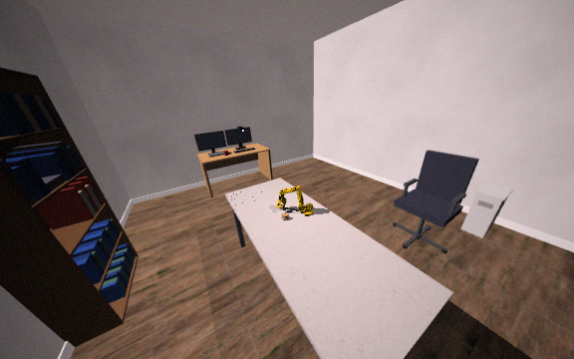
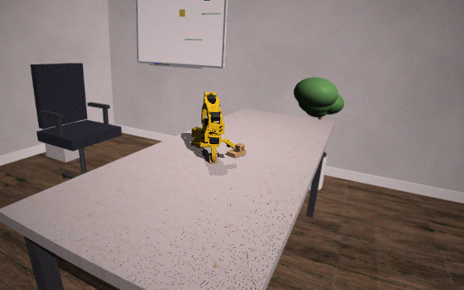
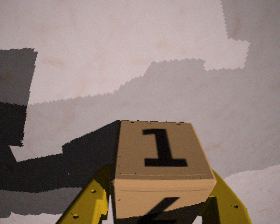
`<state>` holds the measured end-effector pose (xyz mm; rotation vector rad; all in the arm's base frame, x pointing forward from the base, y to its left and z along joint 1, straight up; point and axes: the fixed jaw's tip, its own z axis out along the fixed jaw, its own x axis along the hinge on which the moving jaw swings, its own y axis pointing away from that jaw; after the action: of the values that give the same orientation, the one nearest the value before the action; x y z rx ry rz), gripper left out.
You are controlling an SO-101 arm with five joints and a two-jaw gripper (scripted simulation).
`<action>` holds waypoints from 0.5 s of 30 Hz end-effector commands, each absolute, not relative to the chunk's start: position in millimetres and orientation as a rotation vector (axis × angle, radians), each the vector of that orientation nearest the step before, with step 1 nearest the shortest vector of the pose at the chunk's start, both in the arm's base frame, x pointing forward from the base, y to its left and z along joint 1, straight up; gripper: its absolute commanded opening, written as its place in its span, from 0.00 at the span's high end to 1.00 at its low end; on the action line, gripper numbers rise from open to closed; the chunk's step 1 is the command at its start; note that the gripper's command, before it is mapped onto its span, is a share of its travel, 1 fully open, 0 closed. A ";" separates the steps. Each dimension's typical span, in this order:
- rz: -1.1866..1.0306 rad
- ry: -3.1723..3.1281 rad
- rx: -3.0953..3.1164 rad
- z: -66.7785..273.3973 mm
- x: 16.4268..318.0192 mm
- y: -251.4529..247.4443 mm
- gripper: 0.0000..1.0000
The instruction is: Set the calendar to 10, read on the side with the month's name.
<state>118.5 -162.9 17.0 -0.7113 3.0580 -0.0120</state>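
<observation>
The table (image 1: 347, 259) (image 2: 167, 193) is placed between the bookshelf (image 1: 80, 326) and the chair (image 1: 431, 199) in the top view. The arm (image 1: 299, 196) (image 2: 212, 117) is mounted at its far part, with the desk (image 1: 237, 156) set beyond. In the exterior view, the tray (image 2: 236, 153) is seen on the table, right of the arm; one cube is placed outside it, between the gripper's fingers.
</observation>
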 end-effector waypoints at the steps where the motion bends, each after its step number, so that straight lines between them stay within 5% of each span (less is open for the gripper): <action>1: -0.072 3.044 -0.691 23.6 121.9 -169.9 0.96; 15: -0.072 3.044 -0.691 27.9 122.2 -170.4 1.00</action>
<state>118.3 -162.8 17.8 -0.7113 3.0599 -0.0063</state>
